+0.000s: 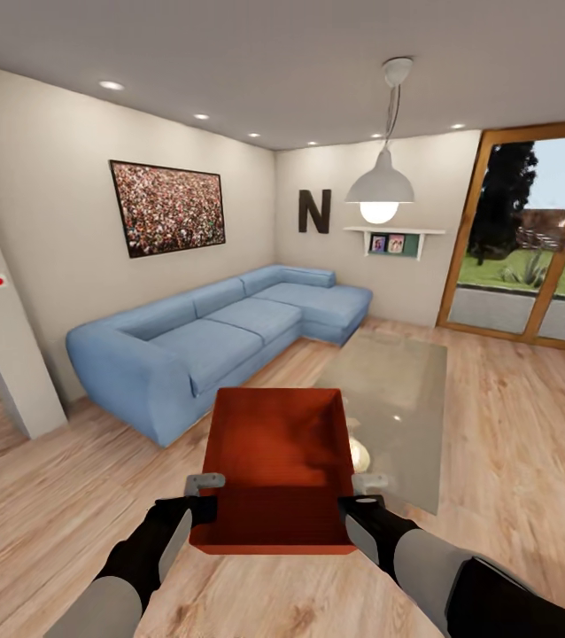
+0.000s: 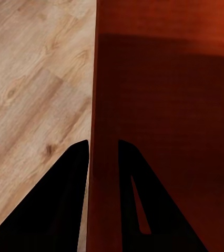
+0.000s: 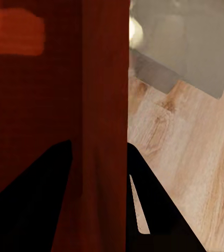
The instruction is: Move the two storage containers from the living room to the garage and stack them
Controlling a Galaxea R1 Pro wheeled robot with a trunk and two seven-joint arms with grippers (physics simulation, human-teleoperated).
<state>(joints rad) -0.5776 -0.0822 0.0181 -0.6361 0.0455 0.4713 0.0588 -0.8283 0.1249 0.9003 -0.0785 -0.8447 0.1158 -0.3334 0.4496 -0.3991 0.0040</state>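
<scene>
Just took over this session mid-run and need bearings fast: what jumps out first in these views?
An orange-red storage container hangs front and centre, held up between both arms, the left gripper and right gripper each with jaws clamped over a side wall. Behind it spreads the living room: a blue sofa along the left wall and a glass-topped table just beyond the container, with patio doors at right.

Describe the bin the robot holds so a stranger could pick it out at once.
In front of the blue sofa, beside the glass table, the bin hangs above the plank floor between both tools. It is orange-red, open-topped and empty.
</scene>
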